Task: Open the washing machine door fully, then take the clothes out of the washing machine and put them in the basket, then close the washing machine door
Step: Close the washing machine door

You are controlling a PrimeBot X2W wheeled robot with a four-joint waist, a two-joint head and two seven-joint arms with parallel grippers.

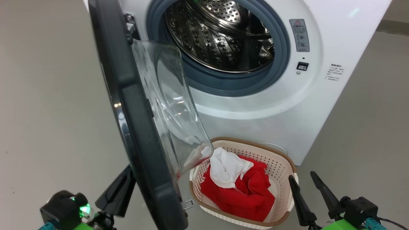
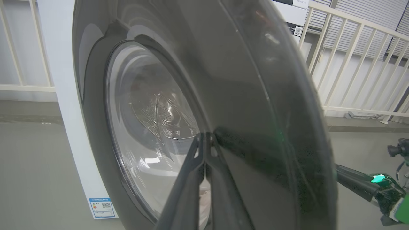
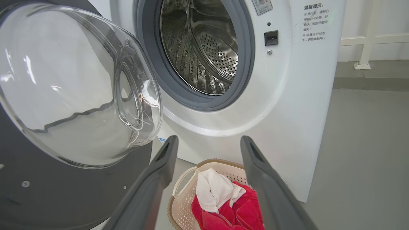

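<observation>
The washing machine door (image 1: 134, 105) stands swung out at the left of the washing machine (image 1: 335, 38), its glass bowl (image 1: 169, 105) facing the steel drum (image 1: 220, 35). The left gripper (image 2: 205, 137), jaws pressed together, has its tips at the door's outer black face beside the glass. The clothes (image 1: 243, 191), red with one white piece on top, lie in the basket (image 1: 282, 166) near the machine's front. The right gripper (image 1: 302, 177) hovers by the basket's right side, jaws spread

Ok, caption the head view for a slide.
Washing machine door open, drum empty, clothes in the basket, right gripper open beside it.
</observation>
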